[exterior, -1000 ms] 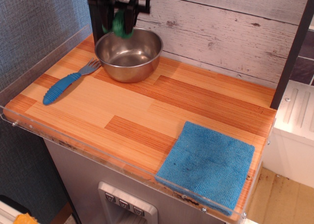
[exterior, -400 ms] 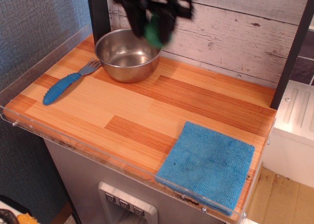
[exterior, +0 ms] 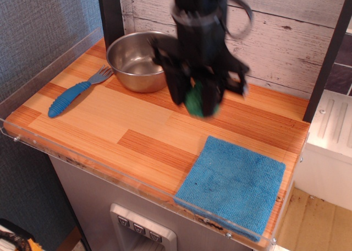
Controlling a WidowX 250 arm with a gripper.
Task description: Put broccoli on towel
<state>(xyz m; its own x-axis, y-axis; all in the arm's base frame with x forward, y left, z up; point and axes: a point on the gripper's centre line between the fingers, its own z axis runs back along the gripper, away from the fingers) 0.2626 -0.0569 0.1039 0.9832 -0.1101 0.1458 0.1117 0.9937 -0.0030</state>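
My black gripper (exterior: pixel 197 99) hangs above the middle of the wooden counter, shut on the green broccoli (exterior: pixel 196 101), which shows between the fingers as a blurred green lump. It is held in the air, up and to the left of the bright-blue towel (exterior: pixel 234 185). The towel lies flat at the front right corner of the counter with nothing on it.
A steel bowl (exterior: pixel 135 64) stands at the back left, partly behind the arm. A blue-handled fork (exterior: pixel 74 92) lies left of it. A clear plastic rim (exterior: pixel 82 162) edges the counter front and left. A wood-plank wall (exterior: pixel 286 31) rises behind.
The gripper has carried the broccoli from over the bowl rightward and forward toward the towel, and now sits over the counter's middle.
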